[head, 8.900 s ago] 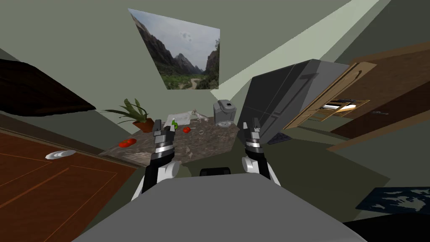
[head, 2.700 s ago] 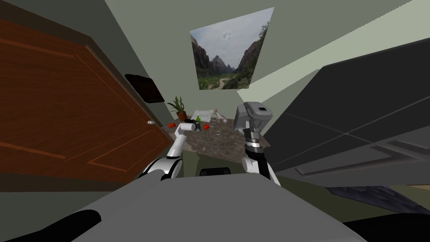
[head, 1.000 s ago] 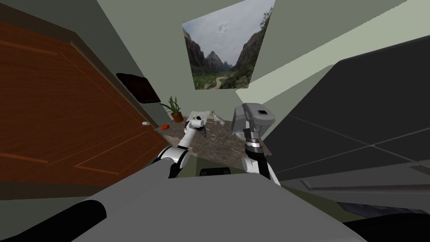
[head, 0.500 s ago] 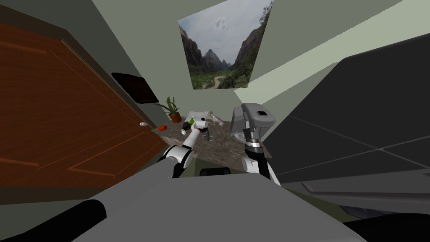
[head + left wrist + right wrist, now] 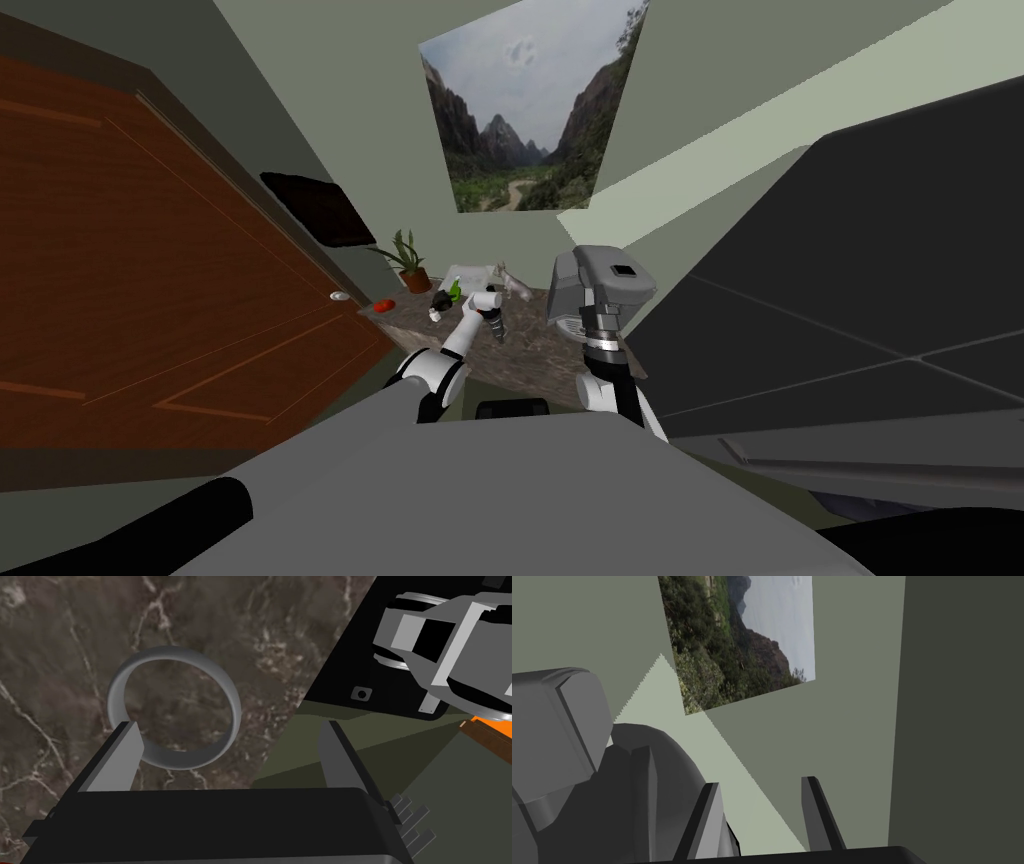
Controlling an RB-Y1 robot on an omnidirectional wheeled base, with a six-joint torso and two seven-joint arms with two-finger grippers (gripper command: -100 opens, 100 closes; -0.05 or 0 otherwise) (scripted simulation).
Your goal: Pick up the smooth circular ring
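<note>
on the tabletop: the ring (image 5: 186,757), a plain grey smooth band, lies flat on the dark marbled tabletop (image 5: 60,651), close to the tabletop's edge.
over the tabletop, left arm: the left end effector (image 5: 229,725) hangs above the ring and looks down on it, spread wide with nothing held. one finger (image 5: 115,761) overlaps the ring's rim. the other stands out past the tabletop's edge, over the olive floor (image 5: 300,743).
step in hand: i judge this to be the lining-up just ahead of the grasp; the ring is not yet taken.
next move: the ring sits off centre in the gap, hard by one finger. that calls for a small shift inward from the tabletop's edge until the fingers straddle the band, then a drop to the tabletop and a squeeze. the band is low and smooth, so the fingertips probably need to reach nearly to the tabletop, or it may slip out.
right arm: the right end effector (image 5: 761,782) is raised by the grey machine (image 5: 600,285) at the tabletop's right end, fingers apart and empty.
hard to make out: the finger cuts off a small part of the ring's rim. i cannot tell whether that finger touches the ring or hangs above it. the height left above the tabletop is unclear too. from the head, the left arm covers the spot where the ring lies.
</note>
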